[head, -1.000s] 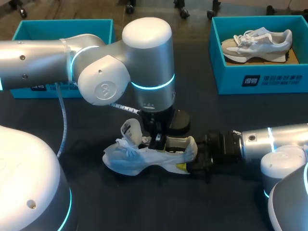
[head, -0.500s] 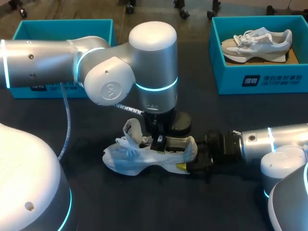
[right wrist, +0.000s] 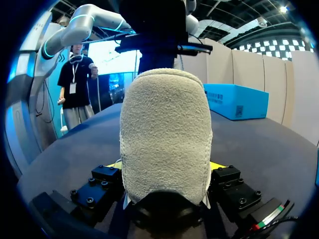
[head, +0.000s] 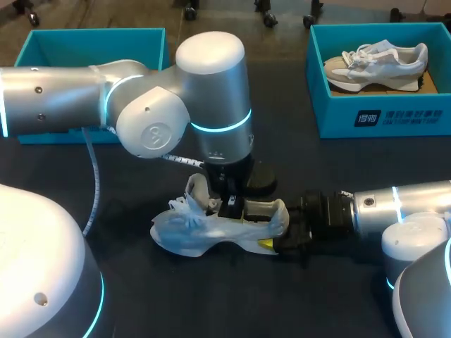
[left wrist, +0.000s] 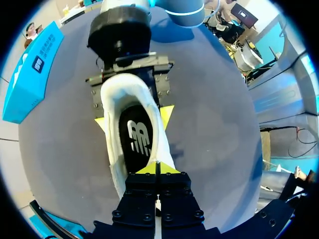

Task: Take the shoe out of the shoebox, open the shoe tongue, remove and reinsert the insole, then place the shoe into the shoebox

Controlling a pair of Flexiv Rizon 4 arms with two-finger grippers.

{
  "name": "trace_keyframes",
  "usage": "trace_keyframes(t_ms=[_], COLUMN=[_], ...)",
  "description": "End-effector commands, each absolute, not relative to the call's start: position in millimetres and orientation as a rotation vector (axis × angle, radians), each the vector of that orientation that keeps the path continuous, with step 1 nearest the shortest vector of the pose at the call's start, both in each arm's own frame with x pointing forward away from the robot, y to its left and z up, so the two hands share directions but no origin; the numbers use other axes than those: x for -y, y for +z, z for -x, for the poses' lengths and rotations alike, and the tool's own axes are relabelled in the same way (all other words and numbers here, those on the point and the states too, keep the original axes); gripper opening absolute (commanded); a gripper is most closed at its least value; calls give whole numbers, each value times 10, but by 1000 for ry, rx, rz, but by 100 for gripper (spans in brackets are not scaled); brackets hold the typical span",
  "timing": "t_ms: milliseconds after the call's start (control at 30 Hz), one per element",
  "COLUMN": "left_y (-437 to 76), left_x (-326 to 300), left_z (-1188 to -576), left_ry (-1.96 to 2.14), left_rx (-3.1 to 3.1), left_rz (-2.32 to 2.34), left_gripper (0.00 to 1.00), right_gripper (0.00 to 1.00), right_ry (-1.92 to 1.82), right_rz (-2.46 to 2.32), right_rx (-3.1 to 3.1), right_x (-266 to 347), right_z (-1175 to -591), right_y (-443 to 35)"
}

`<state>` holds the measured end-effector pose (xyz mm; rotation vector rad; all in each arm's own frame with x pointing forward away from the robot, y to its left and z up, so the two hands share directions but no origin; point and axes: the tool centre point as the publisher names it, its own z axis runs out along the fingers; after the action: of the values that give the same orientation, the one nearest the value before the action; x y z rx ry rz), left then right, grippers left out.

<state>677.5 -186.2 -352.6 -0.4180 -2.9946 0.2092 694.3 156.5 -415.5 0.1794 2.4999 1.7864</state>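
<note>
Both arms meet at the shoe [head: 211,236] on the surface [head: 338,176]: my right end effector [head: 271,241] grips its heel, my left end effector [left wrist: 157,168] (tips pressed together) hangs over the insole [left wrist: 135,137].

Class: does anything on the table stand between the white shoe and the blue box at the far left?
Nothing on the table does. Only the left arm crosses above the path from shoe to box.

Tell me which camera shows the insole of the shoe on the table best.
The left wrist view: it looks straight down into the white shoe, showing the dark insole almost whole. In the head view the left arm hides the opening; the right wrist view shows only the heel from outside.
</note>
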Motion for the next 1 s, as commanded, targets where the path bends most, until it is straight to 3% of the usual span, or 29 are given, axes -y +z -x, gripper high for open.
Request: trace_keyframes(t_ms=[33,333,1000], left_y=[-3286,-3033,-3157], left_x=[1798,1970,2351], left_z=[-6694,-6662,-6702], left_ry=[231,289,317], left_rx=[3023,3056,3043], left_rz=[437,508,529], left_gripper=[0,0,0], right_gripper=[0,0,0], right_ry=[1780,1780,1780], right_rz=[-178,-178,-178], right_rx=[-2505,-2505,-2505], right_x=[-1580,-1580,-1580], right_z=[-6943,-6943,-6943], right_y=[-4156,-4156,-4156])
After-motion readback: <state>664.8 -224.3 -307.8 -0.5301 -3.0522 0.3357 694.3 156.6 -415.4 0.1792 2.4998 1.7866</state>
